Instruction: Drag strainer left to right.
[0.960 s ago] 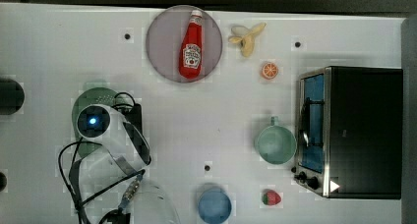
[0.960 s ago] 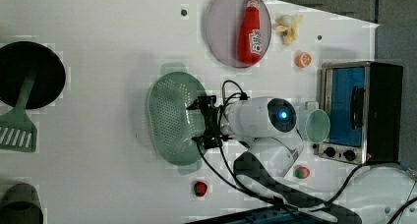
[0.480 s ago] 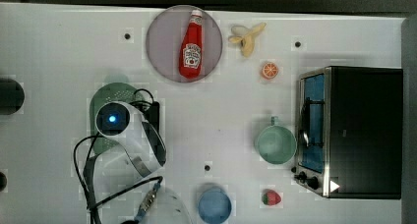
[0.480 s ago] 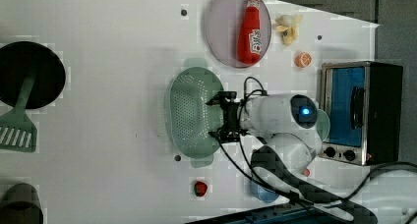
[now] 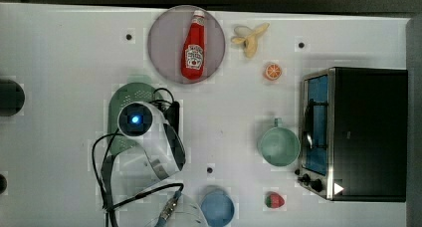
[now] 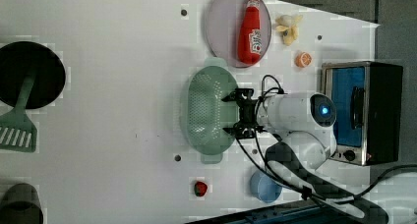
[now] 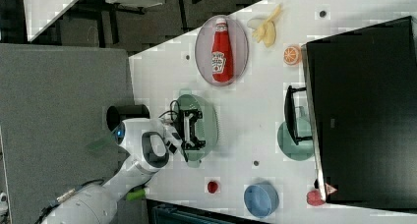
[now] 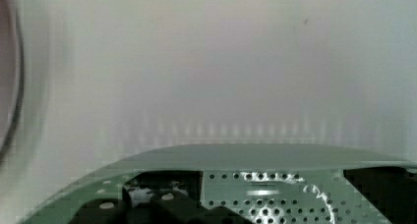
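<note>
- One white tabletop (image 5: 59,53) carries everything; largest item on it is the black-and-steel toaster oven with a blue-lit door (image 5: 356,132), at the top view's right edge.
- White Franka arm (image 6: 295,113) reaches over the table centre-left in the top view, blue light on its wrist.
- Large pale mint-green oval plastic strainer (image 6: 206,111) sits under the arm's hand, just below the round grey plate (image 5: 169,48) holding a red ketchup bottle (image 5: 193,48) in the top view; well apart from the oven.
- Black gripper (image 6: 235,113): fingers spread wide, set inside the strainer at its rim on the left view's right; no clamp visible.
- Small mint-green cup with one handle (image 5: 278,145) stands just beside the oven door.
- Blue bowl (image 5: 217,208) sits near the table's lower edge in the top view.
</note>
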Motion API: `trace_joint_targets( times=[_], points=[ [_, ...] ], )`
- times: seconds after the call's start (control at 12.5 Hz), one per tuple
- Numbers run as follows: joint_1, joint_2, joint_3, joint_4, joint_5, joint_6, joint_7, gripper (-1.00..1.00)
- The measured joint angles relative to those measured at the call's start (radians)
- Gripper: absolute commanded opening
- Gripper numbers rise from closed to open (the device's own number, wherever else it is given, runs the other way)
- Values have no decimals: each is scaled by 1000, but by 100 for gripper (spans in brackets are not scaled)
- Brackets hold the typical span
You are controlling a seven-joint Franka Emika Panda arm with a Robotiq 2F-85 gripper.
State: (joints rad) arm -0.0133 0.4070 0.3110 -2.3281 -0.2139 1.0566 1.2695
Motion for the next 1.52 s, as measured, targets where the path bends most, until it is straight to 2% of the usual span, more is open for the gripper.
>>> trace_joint_targets(
  times=[0.48, 0.64, 0.8, 1.04, 1.2, 1.44, 1.52],
  points=[
    [-30, -10, -88, -23, 15, 20, -111, 100],
    [-29, -12, -130, -21, -21, 9, -145, 100],
    [-24, -9, -186, -18, -5, 11, -168, 100],
    [-36, -5, -215, -18, 30, 22, -208, 100],
    [-24, -4, -260, -16, -8, 17, -244, 100],
    [-34, -12, -309, -35, 32, 26, -336, 100],
    [-31, -15, -334, -33, 16, 24, -352, 100]
  ],
)
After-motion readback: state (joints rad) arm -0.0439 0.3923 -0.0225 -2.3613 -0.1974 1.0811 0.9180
